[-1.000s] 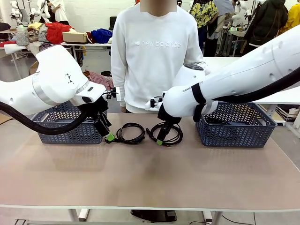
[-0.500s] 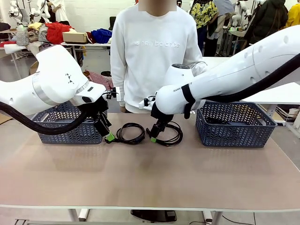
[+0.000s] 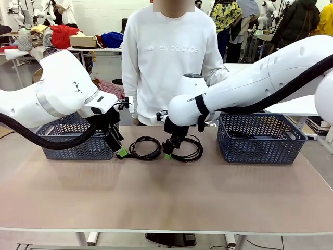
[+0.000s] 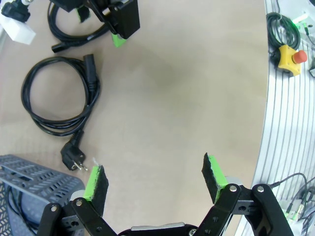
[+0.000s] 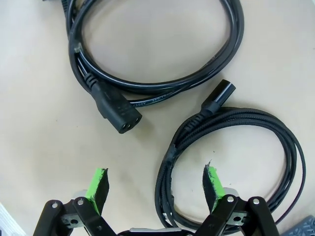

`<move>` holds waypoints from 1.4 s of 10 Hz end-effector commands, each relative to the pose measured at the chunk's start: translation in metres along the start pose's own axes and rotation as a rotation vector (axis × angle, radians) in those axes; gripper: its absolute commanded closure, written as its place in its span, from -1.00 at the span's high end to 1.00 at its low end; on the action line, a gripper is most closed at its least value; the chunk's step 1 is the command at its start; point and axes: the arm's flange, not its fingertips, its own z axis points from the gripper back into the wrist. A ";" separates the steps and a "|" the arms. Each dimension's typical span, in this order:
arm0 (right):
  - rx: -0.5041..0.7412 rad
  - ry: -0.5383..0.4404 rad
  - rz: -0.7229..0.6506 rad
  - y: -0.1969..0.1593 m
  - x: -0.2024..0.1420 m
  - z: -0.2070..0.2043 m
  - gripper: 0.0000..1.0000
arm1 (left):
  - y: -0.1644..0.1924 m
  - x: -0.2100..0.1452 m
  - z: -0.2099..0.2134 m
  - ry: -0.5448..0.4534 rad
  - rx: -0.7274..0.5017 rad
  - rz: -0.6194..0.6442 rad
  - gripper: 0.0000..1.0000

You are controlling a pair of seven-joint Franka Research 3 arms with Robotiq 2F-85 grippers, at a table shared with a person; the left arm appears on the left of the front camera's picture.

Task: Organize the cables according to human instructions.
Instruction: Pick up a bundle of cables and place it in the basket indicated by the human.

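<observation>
While left claw point(image 4: 153, 167) and right claw point(image 5: 155, 172) gape wide, a thick black cable point(image 5: 115, 110) and thinner braided cable point(image 5: 166, 158) lie coiled

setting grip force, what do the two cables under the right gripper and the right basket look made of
In the right wrist view, the upper cable: smooth, slightly glossy black jacket with moulded plug, likely PVC or rubber. The lower cable: matte, finely textured sheath, probably braided fabric. The right basket: blue-grey, uniform herringbone cut-outs, looks like moulded plastic.

left gripper point(image 4: 152, 167) spread, right gripper point(image 5: 155, 172) likewise (low)
</observation>
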 end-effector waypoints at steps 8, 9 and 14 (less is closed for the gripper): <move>-0.059 0.068 -0.015 0.004 0.019 -0.013 1.00 | -0.001 -0.001 0.001 0.001 0.004 0.002 1.00; -0.063 0.072 -0.020 0.005 0.020 -0.013 0.91 | -0.001 -0.001 0.001 0.001 0.004 0.002 1.00; -0.067 0.075 -0.049 0.003 0.019 -0.012 -0.19 | -0.001 -0.001 0.001 0.001 0.004 0.002 1.00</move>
